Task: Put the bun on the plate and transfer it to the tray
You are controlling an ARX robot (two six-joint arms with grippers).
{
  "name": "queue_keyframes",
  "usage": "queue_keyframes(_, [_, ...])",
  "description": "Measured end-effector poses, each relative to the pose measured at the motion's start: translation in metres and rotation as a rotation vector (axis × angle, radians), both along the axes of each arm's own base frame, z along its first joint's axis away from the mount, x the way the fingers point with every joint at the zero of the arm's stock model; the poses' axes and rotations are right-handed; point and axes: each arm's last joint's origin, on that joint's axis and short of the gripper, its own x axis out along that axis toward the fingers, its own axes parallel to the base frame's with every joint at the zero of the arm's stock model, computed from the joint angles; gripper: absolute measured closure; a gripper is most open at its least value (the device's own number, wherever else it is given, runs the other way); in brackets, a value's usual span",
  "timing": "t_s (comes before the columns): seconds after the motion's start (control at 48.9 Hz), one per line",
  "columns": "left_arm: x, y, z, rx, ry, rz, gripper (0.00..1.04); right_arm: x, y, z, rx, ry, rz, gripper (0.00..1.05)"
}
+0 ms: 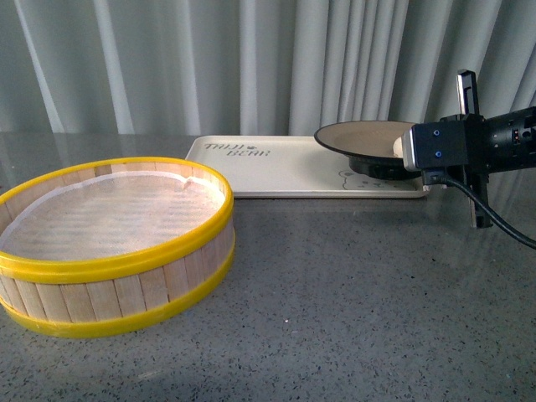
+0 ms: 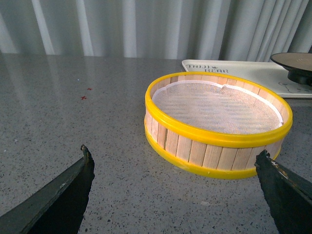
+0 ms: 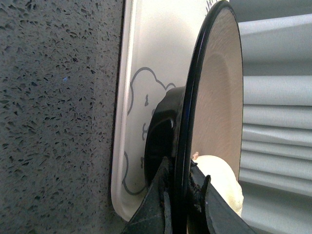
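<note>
Over the tray [image 1: 276, 172], the right pincer [image 3: 181, 168] is clamped on the plate [image 1: 360, 134] rim beside the bun [image 3: 222, 178]; lower it level, then release. Left pincer [image 2: 174, 151] gapes, empty.

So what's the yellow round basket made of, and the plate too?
The basket: pale wooden slats, it seems, bound by glossy yellow hoops, probably plastic, with a white woven-looking liner. The plate: matte beige inside, shiny black rim and foot, likely glazed ceramic or melamine; unclear which.
</note>
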Motion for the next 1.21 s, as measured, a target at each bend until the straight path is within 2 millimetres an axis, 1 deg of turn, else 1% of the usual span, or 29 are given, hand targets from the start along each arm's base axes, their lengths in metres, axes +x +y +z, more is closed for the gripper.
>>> queue_keyframes(0.246, [0.000,0.000,0.000,0.000,0.000,0.000,0.07,0.024,0.008,-0.004,-0.009,-0.010,0.028,1.02])
queue_keyframes(0.389, [0.000,0.000,0.000,0.000,0.000,0.000,0.07,0.035,0.016,-0.007,-0.009,-0.017,0.043,1.02])
queue_keyframes(0.593, [0.000,0.000,0.000,0.000,0.000,0.000,0.07,0.038,0.028,-0.017,-0.009,0.000,0.066,1.02])
queue_keyframes(0.86, [0.000,0.000,0.000,0.000,0.000,0.000,0.07,0.038,0.044,-0.016,-0.004,-0.005,0.088,1.02])
queue_keyframes(1.003, [0.000,0.000,0.000,0.000,0.000,0.000,0.07,0.039,0.047,-0.018,0.024,0.014,0.057,1.02])
queue_keyframes(1.023, [0.000,0.000,0.000,0.000,0.000,0.000,0.07,0.039,0.047,-0.018,0.024,0.015,0.055,1.00])
queue_keyframes(1.044, [0.000,0.000,0.000,0.000,0.000,0.000,0.07,0.039,0.047,-0.019,0.020,0.022,0.050,0.95])
queue_keyframes(1.105, [0.000,0.000,0.000,0.000,0.000,0.000,0.07,0.036,0.046,-0.021,0.016,0.036,0.052,0.84])
queue_keyframes(1.167, [0.000,0.000,0.000,0.000,0.000,0.000,0.07,0.030,0.046,-0.022,0.018,0.045,0.053,0.70])
queue_keyframes(1.207, [0.000,0.000,0.000,0.000,0.000,0.000,0.07,0.025,0.045,-0.022,0.024,0.043,0.051,0.63])
